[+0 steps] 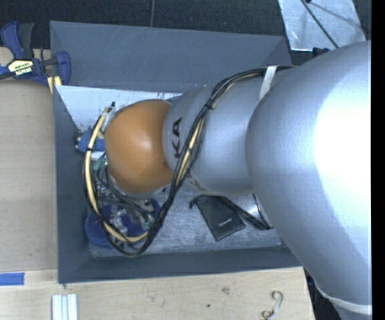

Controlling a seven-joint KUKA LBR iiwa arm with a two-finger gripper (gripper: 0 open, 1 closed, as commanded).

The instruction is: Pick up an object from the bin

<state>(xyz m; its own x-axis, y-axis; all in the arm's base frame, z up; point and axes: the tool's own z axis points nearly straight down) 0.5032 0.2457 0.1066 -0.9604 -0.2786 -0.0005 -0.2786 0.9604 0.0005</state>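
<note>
The arm [245,139] is deep in the bin [69,199], its orange cover [135,145] low over the left side, cables [91,179] looping round it. The pincer [122,209] sits beneath, right at a blue thing [95,229] in the lower left corner. Released or clenched, I cannot tell. A flat black piece [222,219] lies apart to the right.
</note>
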